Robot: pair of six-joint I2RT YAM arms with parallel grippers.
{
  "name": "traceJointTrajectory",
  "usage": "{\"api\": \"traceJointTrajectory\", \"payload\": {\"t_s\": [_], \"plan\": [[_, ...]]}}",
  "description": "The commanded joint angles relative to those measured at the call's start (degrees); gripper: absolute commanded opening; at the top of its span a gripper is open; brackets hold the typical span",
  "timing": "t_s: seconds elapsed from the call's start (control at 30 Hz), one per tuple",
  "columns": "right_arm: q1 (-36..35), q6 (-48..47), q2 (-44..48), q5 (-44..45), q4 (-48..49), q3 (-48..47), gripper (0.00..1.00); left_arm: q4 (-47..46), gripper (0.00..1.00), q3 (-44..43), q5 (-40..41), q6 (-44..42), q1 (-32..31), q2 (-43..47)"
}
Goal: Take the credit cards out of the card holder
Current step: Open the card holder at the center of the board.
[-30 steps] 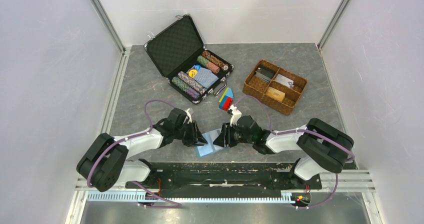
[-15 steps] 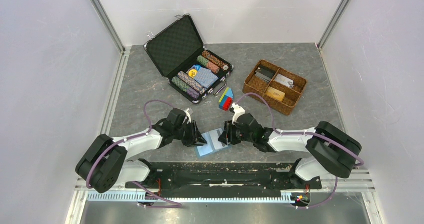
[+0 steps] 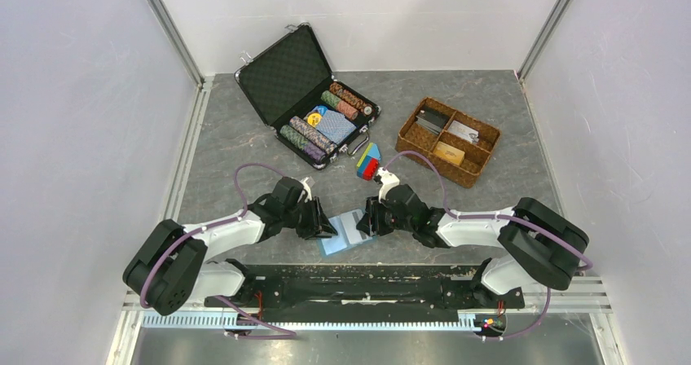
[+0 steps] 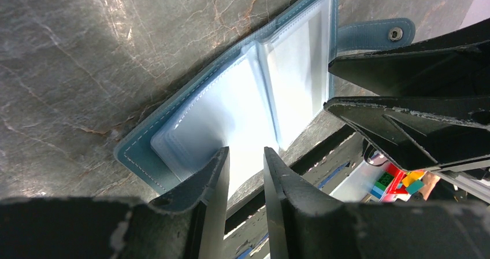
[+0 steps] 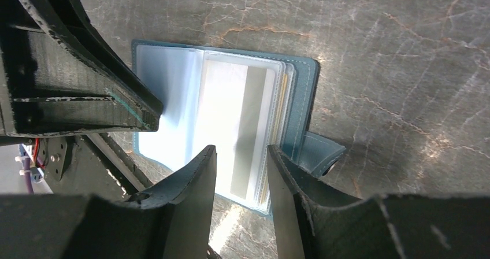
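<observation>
My left jaws and right jaws stand part-open, gripping nothing, poised over the card holder [image 5: 305,91] spread flat at the tabletop's [image 5: 381,51] near edge. A greyish credit card [image 5: 247,114] sits sleeved inside. Next, I judge: left pins, right pinches its edge.

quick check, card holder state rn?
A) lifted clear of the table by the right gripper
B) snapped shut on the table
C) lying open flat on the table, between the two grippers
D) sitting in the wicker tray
C: the card holder lies spread open on the table, clear sleeves facing up, with the left gripper over one page and the right gripper over the other.
</observation>
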State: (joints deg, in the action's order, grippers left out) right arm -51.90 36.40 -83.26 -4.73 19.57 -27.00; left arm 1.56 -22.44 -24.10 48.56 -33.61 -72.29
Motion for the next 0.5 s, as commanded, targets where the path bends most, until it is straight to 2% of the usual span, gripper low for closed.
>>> {"api": "traceJointTrajectory", "payload": {"t_s": [0.0, 0.47], "plan": [[0.1, 1.0, -0.4, -2.9, 5.5, 0.2, 0.40, 0.8, 0.36, 0.8, 1.4, -0.2, -0.2, 0.8], [0.1, 3.0, -1.7, -6.5, 9.5, 0.4, 0.40, 0.7, 0.36, 1.0, 1.3, -0.3, -0.2, 0.7]]}}
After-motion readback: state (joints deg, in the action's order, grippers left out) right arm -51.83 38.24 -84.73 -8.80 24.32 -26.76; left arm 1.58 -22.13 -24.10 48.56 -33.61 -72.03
